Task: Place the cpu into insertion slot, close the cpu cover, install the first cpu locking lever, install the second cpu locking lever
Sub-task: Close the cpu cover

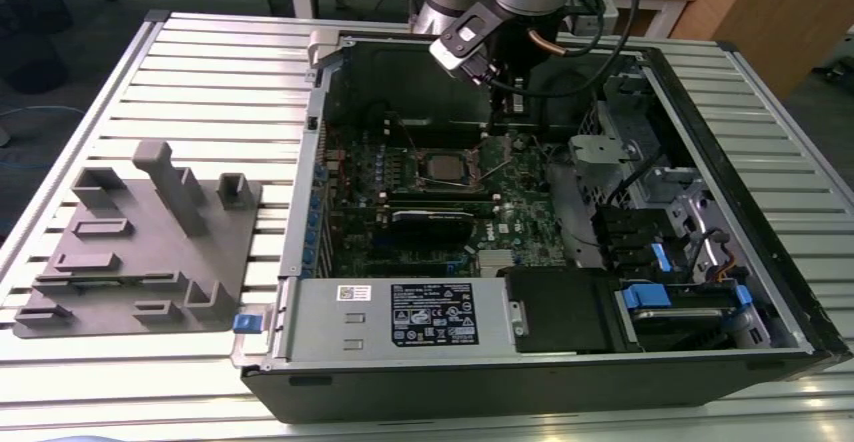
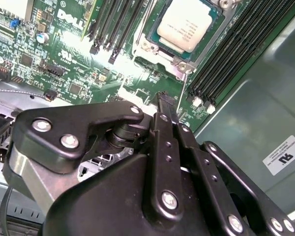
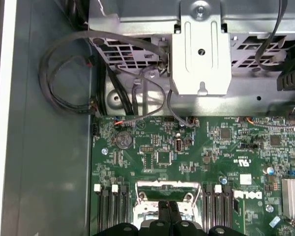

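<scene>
The cpu (image 2: 187, 24), a square chip with a silvery top, lies in the insertion slot (image 1: 441, 152) on the green board inside the open computer case. The cpu cover (image 2: 163, 51), a thin silver frame, lies around the chip. A thin silver locking lever (image 2: 183, 91) stands up off the board beside the slot's corner. My gripper (image 2: 164, 98) hangs just above the board beside the slot, its black fingers (image 3: 162, 212) pressed together, with the tips right next to that lever. In the exterior view the gripper (image 1: 503, 132) reaches down from the back of the case.
Long black memory slots (image 2: 231, 54) run on both sides of the slot. A silver bracket (image 3: 200, 54) and loose cables (image 3: 69, 73) lie beyond the board. A power supply (image 1: 414, 312) fills the case front. A grey fixture plate (image 1: 134, 242) sits at the exterior view's left.
</scene>
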Robot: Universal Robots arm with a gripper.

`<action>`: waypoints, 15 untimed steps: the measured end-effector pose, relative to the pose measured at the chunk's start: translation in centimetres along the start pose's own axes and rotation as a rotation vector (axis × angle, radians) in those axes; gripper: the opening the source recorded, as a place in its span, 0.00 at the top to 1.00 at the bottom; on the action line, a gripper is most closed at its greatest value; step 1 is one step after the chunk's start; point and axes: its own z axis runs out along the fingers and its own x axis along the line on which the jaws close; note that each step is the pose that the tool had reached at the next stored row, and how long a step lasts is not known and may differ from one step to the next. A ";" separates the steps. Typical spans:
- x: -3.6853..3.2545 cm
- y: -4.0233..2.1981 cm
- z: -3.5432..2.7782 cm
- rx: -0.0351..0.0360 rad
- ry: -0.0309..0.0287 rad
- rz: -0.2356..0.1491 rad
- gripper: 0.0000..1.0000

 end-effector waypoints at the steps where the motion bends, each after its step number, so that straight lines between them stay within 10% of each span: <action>1: 0.00 0.00 0.00 0.0000 0.0000 0.000 0.89; 15: 0.02 0.64 0.04 0.0000 0.0000 0.000 0.89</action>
